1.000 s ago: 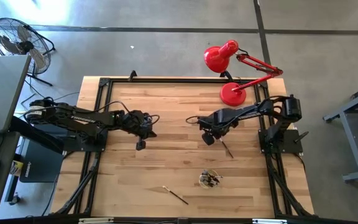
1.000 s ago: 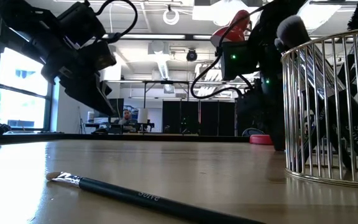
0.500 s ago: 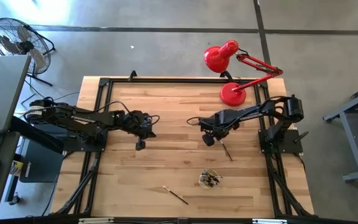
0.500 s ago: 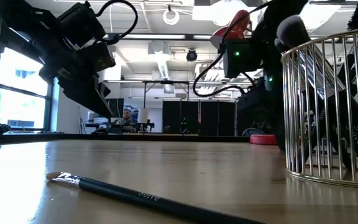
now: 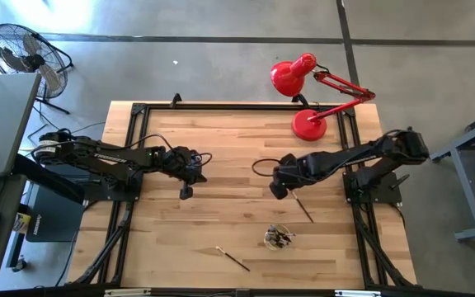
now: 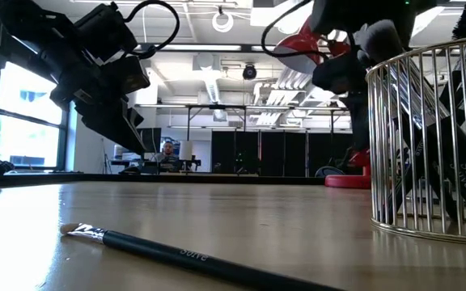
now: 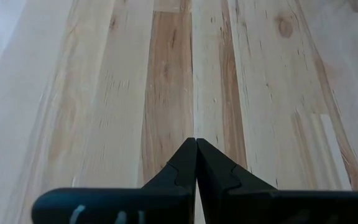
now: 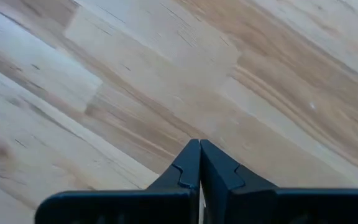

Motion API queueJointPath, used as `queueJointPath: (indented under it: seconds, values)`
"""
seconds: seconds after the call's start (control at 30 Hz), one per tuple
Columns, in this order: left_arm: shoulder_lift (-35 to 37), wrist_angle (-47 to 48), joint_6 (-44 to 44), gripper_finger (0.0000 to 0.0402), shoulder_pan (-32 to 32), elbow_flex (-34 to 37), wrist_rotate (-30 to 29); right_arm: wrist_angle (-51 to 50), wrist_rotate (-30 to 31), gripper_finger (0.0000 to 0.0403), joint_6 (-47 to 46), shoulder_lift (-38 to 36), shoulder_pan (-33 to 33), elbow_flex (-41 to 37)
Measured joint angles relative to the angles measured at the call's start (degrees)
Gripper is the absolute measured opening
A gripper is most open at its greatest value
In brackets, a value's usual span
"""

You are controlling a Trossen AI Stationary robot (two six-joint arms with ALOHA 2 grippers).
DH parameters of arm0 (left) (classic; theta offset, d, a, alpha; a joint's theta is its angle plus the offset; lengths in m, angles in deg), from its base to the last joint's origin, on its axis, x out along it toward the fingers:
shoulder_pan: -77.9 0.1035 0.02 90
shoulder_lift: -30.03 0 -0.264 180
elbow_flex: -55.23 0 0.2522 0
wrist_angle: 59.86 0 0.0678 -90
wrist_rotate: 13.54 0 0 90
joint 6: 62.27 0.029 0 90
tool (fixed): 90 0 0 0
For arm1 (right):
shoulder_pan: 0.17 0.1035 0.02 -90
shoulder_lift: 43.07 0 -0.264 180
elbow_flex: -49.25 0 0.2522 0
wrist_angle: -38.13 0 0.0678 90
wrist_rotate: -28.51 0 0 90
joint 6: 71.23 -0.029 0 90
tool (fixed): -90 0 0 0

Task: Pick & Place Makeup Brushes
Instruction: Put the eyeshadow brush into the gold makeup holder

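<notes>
Two makeup brushes lie flat on the wooden table: a dark one [image 5: 303,205] just near-right of my right gripper [image 5: 277,191], and a dark-handled, pale-tipped one [image 5: 233,258] by the near edge, seen close in the low view [image 6: 186,257]. Other brushes stand in a wire cup [image 5: 279,238] [image 6: 431,137]. My right gripper [image 8: 199,144] is shut over bare wood and holds nothing. My left gripper [image 5: 186,191] [image 7: 196,142] hovers shut over the table's left-middle, also over bare wood.
A red desk lamp [image 5: 308,124] stands on the far right of the table. Black frame rails [image 5: 130,165] run along the left and right sides. Bare wood lies between the two grippers and toward the near left.
My right arm has changed pose: its rear joints have swung out past the table's right side, and its gripper has shifted slightly toward the near edge, and has closed. The left arm and the other brushes have kept still; the brush by my right gripper has shifted slightly toward the near edge.
</notes>
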Motion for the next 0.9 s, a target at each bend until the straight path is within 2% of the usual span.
queueJointPath:
  seconds: [0.1,0.3,0.47,0.7,0.9]
  values:
    - [0.0,0.0,0.0,0.0001,0.0,0.0,0.0,-1.9,-0.6,0.0000,-2.2,0.2,0.9,0.0]
    - [0.0,0.0,-0.2,0.0001,0.0,0.0,0.0,-3.0,2.2,0.0004,-6.0,0.6,1.8,0.0]
    - [0.0,0.2,-1.9,0.0001,0.0,0.0,0.1,-3.1,4.4,0.0032,-7.0,0.8,2.4,0.0]
    - [0.0,0.2,-3.9,0.0001,0.0,0.0,0.2,-5.1,4.3,0.0080,-5.2,2.7,3.2,0.0]
    - [0.0,0.2,-4.3,0.0001,0.0,0.0,0.2,-4.5,3.7,0.0090,-3.9,5.2,2.9,0.0]
